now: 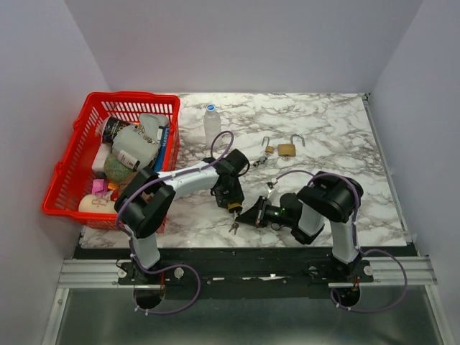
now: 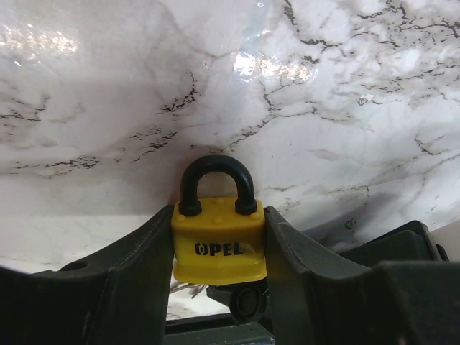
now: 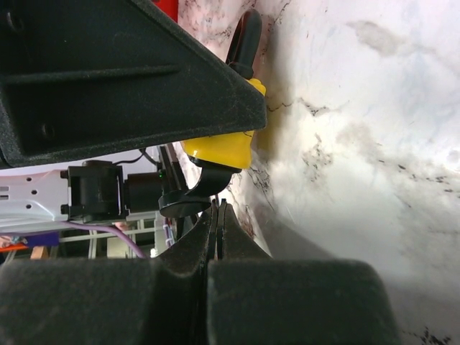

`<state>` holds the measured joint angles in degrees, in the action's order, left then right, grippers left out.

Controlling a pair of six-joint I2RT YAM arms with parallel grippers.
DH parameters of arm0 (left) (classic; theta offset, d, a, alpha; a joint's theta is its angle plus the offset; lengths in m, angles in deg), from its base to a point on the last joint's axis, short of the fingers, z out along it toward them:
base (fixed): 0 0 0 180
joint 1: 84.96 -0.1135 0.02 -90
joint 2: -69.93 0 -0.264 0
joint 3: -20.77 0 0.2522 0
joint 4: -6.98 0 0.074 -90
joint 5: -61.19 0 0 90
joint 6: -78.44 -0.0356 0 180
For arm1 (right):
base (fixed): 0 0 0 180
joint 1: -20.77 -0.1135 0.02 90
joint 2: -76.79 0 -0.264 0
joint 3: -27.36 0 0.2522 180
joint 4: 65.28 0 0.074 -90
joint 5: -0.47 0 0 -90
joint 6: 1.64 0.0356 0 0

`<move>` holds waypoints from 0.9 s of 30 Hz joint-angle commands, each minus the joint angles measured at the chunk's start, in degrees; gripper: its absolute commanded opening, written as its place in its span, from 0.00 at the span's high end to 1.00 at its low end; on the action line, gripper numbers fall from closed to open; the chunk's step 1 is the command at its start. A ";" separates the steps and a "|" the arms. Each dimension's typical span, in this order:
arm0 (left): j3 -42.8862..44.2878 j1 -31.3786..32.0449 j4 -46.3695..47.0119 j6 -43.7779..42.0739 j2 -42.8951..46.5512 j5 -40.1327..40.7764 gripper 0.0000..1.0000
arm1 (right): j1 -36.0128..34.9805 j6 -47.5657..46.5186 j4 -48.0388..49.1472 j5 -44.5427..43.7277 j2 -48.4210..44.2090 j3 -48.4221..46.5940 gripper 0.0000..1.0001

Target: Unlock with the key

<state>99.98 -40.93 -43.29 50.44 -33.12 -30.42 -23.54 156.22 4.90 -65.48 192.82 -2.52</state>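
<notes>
My left pincer clamps the yellow OPEL padlock by its two flat sides. The jaws stand part-spread, as wide as the body. The black shackle is seated in the body and points level along the marble counter, toward its far edge. The keyway end therefore faces toward the near edge.

My right pincer is pressed together, with its tips just under the padlock's yellow underside. Something dark sits between the tips and the lock. I cannot tell whether it is the key's head or whether I am truly pinching it. A small bunch of keys dangles below the lock.

All this hangs just above the near edge of the counter, a little left of its middle. My right arm reaches in from the right.

I judge that the turn runs about the padlock's long axis, from keyway to shackle. My right pincer is the one at the keyway end, so the twist falls to it while the left holds the body.

Farther out, an open brass padlock lies toward the far edge, well apart. A plastic bottle stands nearer the far left, and a red basket sits at the left edge.
</notes>
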 commanded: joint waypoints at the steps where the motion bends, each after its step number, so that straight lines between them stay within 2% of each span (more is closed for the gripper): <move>1: -3.22 2.20 -2.25 0.40 -1.19 -1.21 1.00 | 0.46 -6.24 -5.46 -16.32 2.54 -2.25 0.99; 12: -4.54 3.08 -1.55 0.76 -1.02 -2.70 1.00 | 0.37 -10.29 -10.38 -20.71 1.39 -5.94 0.99; 27: -8.41 4.22 -0.58 0.49 -0.84 -4.46 1.00 | 1.42 -10.46 -4.49 -23.79 3.33 -5.42 0.99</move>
<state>96.48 -40.34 -39.40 50.40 -30.74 -29.10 -24.55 153.33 2.11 -67.51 191.51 -3.48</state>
